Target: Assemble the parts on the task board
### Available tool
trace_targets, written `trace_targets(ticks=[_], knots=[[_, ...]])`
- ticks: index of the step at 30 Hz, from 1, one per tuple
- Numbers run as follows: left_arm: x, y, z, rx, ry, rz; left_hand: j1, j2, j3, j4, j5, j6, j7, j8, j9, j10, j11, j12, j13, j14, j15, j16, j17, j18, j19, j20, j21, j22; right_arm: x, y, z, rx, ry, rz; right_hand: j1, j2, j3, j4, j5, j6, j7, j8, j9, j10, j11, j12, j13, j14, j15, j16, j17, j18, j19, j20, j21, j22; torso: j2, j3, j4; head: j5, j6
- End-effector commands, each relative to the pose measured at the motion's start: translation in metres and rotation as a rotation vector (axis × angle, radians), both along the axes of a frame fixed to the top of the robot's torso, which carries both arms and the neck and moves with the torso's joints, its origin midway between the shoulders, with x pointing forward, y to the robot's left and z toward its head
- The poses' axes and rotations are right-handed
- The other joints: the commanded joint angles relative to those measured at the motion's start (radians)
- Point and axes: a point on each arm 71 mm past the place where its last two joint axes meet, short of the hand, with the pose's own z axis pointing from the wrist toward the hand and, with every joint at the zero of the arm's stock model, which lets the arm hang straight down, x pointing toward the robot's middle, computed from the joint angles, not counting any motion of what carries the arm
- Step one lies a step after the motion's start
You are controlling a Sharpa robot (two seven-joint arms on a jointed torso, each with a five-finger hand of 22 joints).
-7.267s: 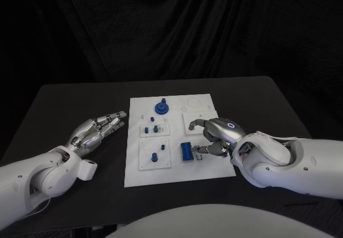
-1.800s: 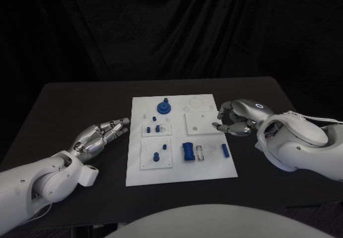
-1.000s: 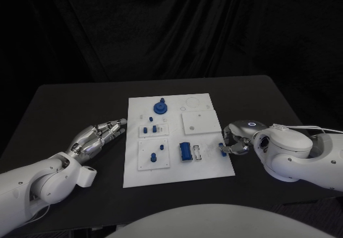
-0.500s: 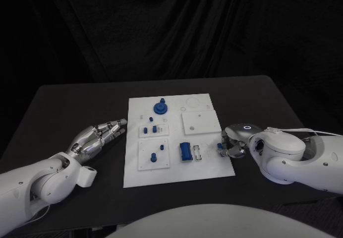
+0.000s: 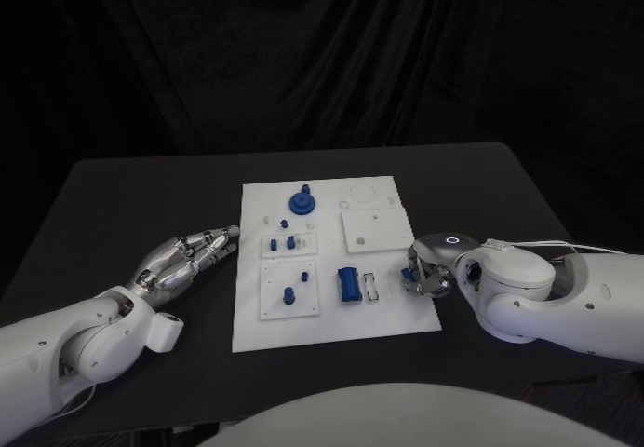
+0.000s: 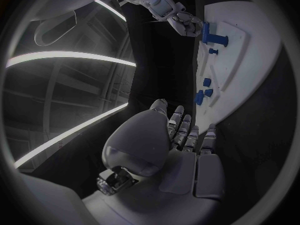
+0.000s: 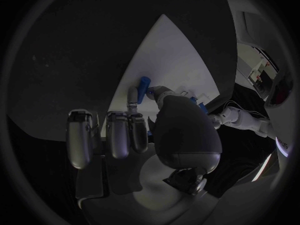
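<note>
The white task board (image 5: 322,321) lies mid-table. On it are a blue round knob (image 5: 303,200), two short blue pegs (image 5: 282,243), a blue peg (image 5: 288,296) and an upright blue block (image 5: 349,282). My right hand (image 5: 432,264) is at the board's right edge. Its thumb and fingers are curled around a small blue bar (image 5: 407,274); in the right wrist view the bar (image 7: 143,83) peeks out between a fingertip (image 7: 132,97) and the thumb. My left hand (image 5: 188,255) hovers over the table left of the board, fingers straight, holding nothing. The left wrist view shows the left hand (image 6: 187,135) beside the board (image 6: 250,30).
A raised white square plate (image 5: 376,230) and a ring outline (image 5: 362,194) occupy the board's far right part. Beside the blue block is a narrow white slot piece (image 5: 370,286). Bare black table (image 5: 510,186) surrounds the board.
My right hand left the blue block, drew back to the right, then came down at the board's right edge and closed on the small blue bar, nudging it left. The left hand stayed put.
</note>
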Motion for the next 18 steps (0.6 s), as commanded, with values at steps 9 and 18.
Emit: trace_targets(ticks=[9,18], knots=[[-0.0018,-0.0032,-0.0018,-0.014,0.017,-0.02,0.014,0.001,0.01,-0.002,0.006,0.001,0.004,0.002,0.0,0.005,0.003,0.006,0.001,0.002,0.011,0.006,0.002,0.019,0.004,0.0,0.003,-0.001,-0.0044,0.0029,-0.0201,-0.077,0.085,-0.019,0.064,0.005,0.021,-0.039,-0.014,0.016,-0.013,-0.002,-0.004,0.104,-0.015,0.003,0.264,0.08,-0.012,-0.008,0.136,0.001,0.076,-0.012,-0.01,0.24,-0.001,0.0005,-0.0004,0.005,0.0],[-0.0023,-0.0028,-0.0022,-0.019,0.016,-0.022,0.017,0.002,0.013,-0.004,0.008,-0.001,0.004,0.002,-0.001,0.005,0.004,0.005,0.001,0.002,0.012,0.006,0.002,0.019,0.005,0.001,0.003,-0.001,-0.0084,0.0026,-0.0209,0.194,0.147,-0.163,0.097,0.011,0.04,-0.072,0.013,0.039,-0.027,0.019,0.032,0.104,-0.028,0.003,0.264,0.077,-0.022,-0.014,0.117,0.003,0.073,-0.021,-0.016,0.238,0.0,0.0005,-0.0006,0.008,0.0]])
